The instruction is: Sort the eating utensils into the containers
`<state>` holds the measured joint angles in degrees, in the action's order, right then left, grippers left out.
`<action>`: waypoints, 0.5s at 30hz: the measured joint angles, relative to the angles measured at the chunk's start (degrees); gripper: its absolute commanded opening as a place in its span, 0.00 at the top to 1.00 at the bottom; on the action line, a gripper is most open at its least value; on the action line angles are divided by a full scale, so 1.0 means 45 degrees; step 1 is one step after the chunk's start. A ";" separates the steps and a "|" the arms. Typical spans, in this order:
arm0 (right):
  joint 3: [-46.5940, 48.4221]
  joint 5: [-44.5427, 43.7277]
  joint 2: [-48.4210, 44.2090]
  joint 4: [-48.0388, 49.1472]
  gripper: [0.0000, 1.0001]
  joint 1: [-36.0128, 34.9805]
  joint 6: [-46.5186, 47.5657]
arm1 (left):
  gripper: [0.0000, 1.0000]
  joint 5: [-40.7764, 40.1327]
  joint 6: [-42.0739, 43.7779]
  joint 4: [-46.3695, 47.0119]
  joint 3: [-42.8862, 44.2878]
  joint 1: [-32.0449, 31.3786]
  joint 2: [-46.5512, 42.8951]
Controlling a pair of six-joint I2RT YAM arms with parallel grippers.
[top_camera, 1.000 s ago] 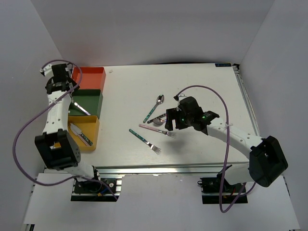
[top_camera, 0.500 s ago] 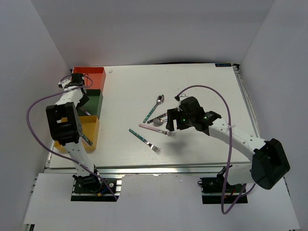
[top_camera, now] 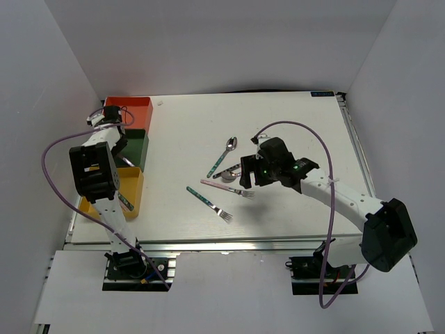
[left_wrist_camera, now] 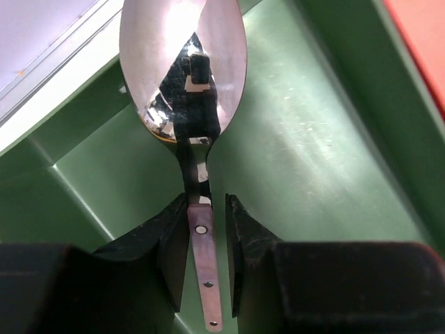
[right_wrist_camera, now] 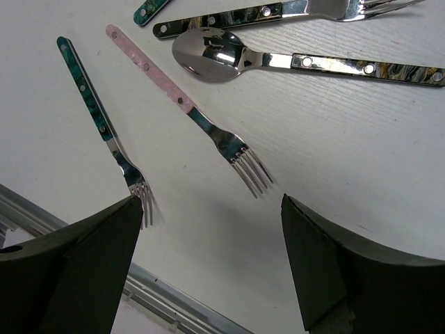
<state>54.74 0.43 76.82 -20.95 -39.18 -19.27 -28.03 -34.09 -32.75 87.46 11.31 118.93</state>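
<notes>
left gripper (left_wrist_camera: pixel 207 209) reaching down into dark green rectangular plastic bin (left_wrist_camera: pixel 313 139), jaws narrowed either side of the handle of silver metal spoon (left_wrist_camera: pixel 182 62) lying in that bin, whether clamped cannot tell, right gripper (right_wrist_camera: pixel 208 209) spread wide, arm stretched low over pink-handled metal fork (right_wrist_camera: pixel 188 111) and teal-handled metal fork (right_wrist_camera: pixel 104 132) on white table (right_wrist_camera: pixel 348 174)

Count time! Three containers on the table (top_camera: pixel 299 125): one orange-red bin (top_camera: pixel 135 111), one dark green bin (top_camera: pixel 136 146), one yellow bin (top_camera: pixel 132 188).

Out in the open lie five utensils, three forks and two spoons. That's the teal-handled fork (top_camera: pixel 208 203), the pink-handled fork (top_camera: pixel 227 187) and the dark-handled fork (right_wrist_camera: pixel 229 19), then the dark-handled spoon (right_wrist_camera: pixel 208 56) and the teal-handled spoon (top_camera: pixel 231 143).

One more, the binned spoon (left_wrist_camera: pixel 182 62), shows inside the dark green bin. One teal handle (top_camera: pixel 125 202) shows in the yellow bin; anything else in there I can't make out.

Two arms: left arm (top_camera: pixel 94 170), right arm (top_camera: pixel 334 195).
</notes>
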 measured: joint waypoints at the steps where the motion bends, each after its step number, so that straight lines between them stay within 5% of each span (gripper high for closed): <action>1: 0.0044 0.0000 0.0039 -0.0005 0.15 0.0000 0.0000 | 0.63 0.0063 0.0049 0.0097 -0.0010 -0.0005 -0.0029; 15: 0.0126 0.0039 -0.0131 -0.0024 0.15 0.0000 -0.0053 | 0.68 0.0967 0.0588 0.0913 -0.0359 -0.0238 -0.1020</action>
<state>55.31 0.60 76.23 -21.06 -39.18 -19.51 -23.68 -31.44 -28.64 85.84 10.24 114.34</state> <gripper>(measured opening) 0.845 0.316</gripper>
